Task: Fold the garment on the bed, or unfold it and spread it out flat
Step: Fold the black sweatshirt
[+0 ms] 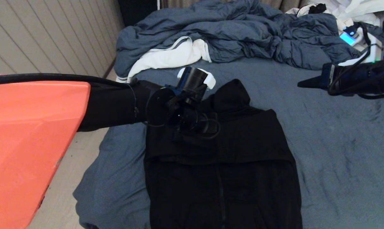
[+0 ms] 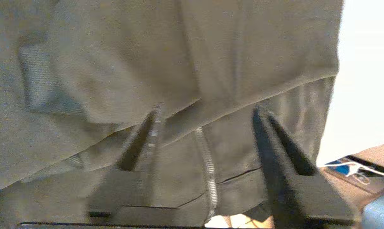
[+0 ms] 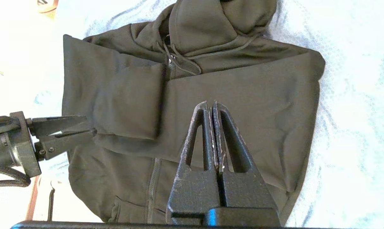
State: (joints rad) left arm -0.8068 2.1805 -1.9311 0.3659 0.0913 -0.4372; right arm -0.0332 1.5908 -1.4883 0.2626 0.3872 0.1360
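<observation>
L hand low over garment, fingers apart. R hand raised, fingers together, empty. Bed bare to the right.

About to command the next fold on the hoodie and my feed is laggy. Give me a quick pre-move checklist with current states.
1. Left gripper open over the garment's middle: ok.
2. Cloth actually between its fingers: cannot tell.
3. Right gripper shut, empty, raised over the bed: ok.
4. Both sleeves folded across the chest: ok.
5. Hood flat above the collar: ok.
6. Duvet apart from the garment: ok.
</observation>
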